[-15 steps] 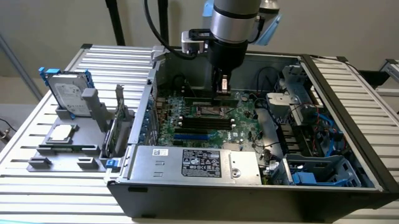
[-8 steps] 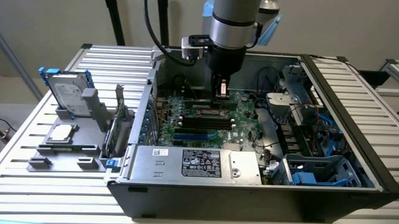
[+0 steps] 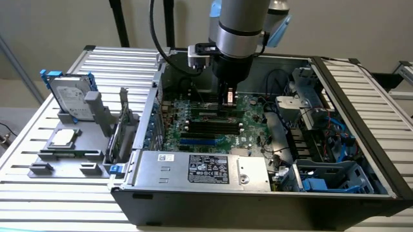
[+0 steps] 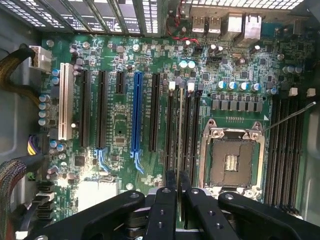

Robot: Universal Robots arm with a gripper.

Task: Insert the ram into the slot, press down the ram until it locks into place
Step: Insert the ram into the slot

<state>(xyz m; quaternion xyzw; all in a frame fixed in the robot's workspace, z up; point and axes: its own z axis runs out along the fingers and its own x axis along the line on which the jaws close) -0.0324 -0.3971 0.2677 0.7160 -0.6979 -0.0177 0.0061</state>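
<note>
**Holding the ram edge-on over the bank of black slots**

Gripping the ram (image 4: 179, 125) between fingers (image 4: 166, 200) set narrow, clamping the thin green stick by its two faces. Hanging just above the centre of the exterior view, inside the open computer case (image 3: 258, 208), with the gripper (image 3: 227, 100) pointing straight down at the motherboard (image 3: 255, 116).

Showing up in the wrist view as a pale sliver, seen along the ram's upper edge. Running its long axis parallel to the black slots (image 4: 188, 130) and in among them, with the blue socket (image 4: 137, 115) off to one side and the square processor socket (image 4: 231, 160) off to the other. Ending between two white end clips (image 4: 190, 86) at the far end of the bank, and probably covering the one slot meant for it.

Judging the relation that matters: slot lying directly beneath the ram, along the gripper's own axis, both lengths agreeing in direction, leaving no sideways offset or twist to be seen. Not being able to tell whether the lower edge is touching the slot or hanging just above it.
</note>
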